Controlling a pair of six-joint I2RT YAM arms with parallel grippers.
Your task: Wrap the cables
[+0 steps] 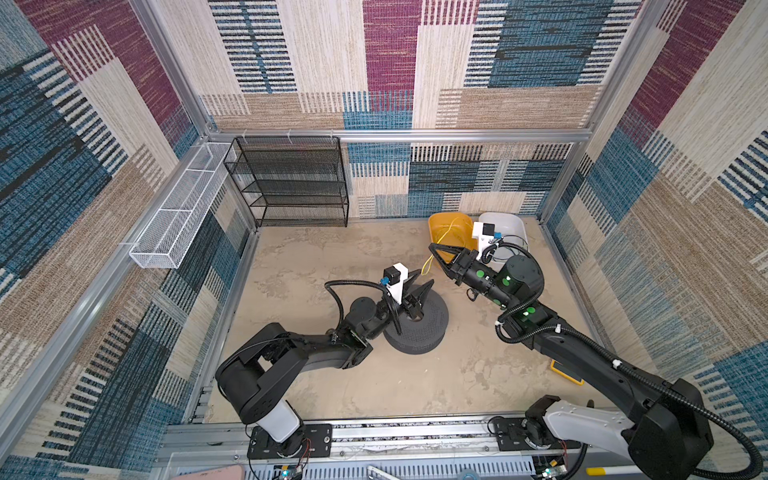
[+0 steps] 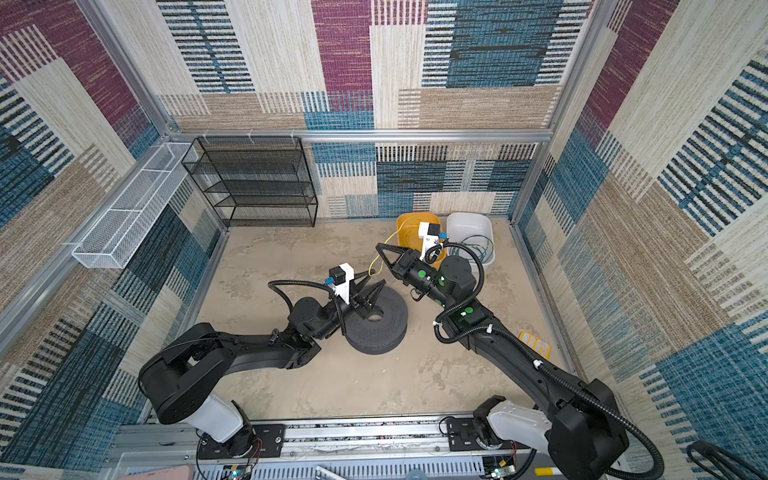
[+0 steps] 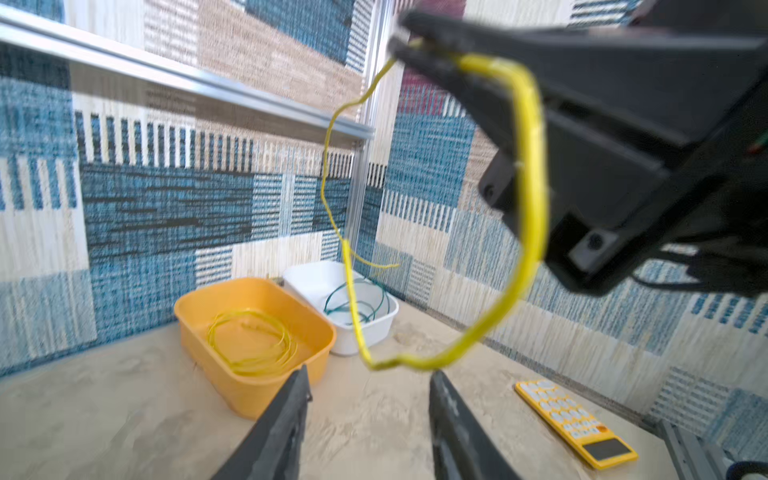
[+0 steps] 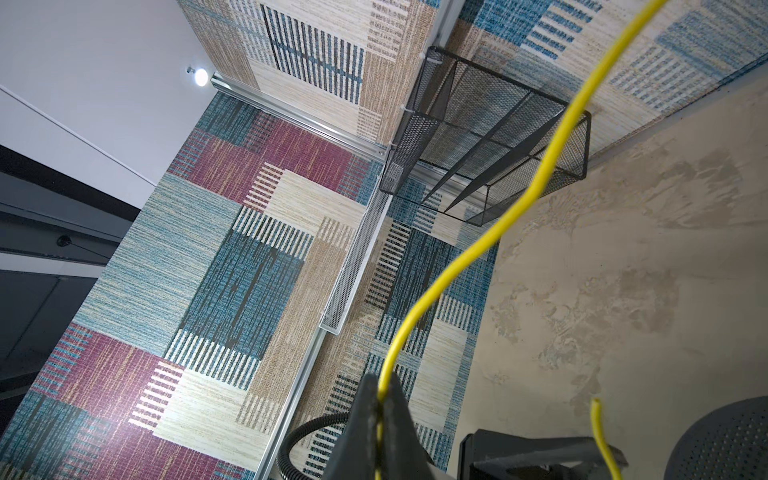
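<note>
From my station I count two tubs side by side at the far right corner of the desk [image 1: 332, 395]: one yellow tub [image 3: 189, 309] and one white tub [image 3: 368, 338], their walls just about touching. There are three cables. The teal cable [image 3: 330, 299] lies wholly in the white tub in a few loose loops. One yellow cable [image 3: 249, 347] lies coiled on the floor of the yellow tub, and another hangs from the right gripper [image 4: 380, 386], whose fingers are closed on it, pinching the wire at their very tips. Past that pinch the free end hangs in a slack loop that dips toward the left gripper [image 3: 370, 372]. The left fingers are spread apart with the low end of the loop just at the gap between their tips; I cannot tell whether wire and fingers touch. In both top views the left gripper hangs over the far edge of the single black perforated spool [image 1: 428, 328], which sits mid-desk with no wire on it. One yellow calculator [image 3: 573, 424] lies flat near the right wall. One black mesh shelf [image 1: 291, 183] stands at the back, and one white mesh basket [image 1: 174, 224] of three compartments hangs on the left wall.
</note>
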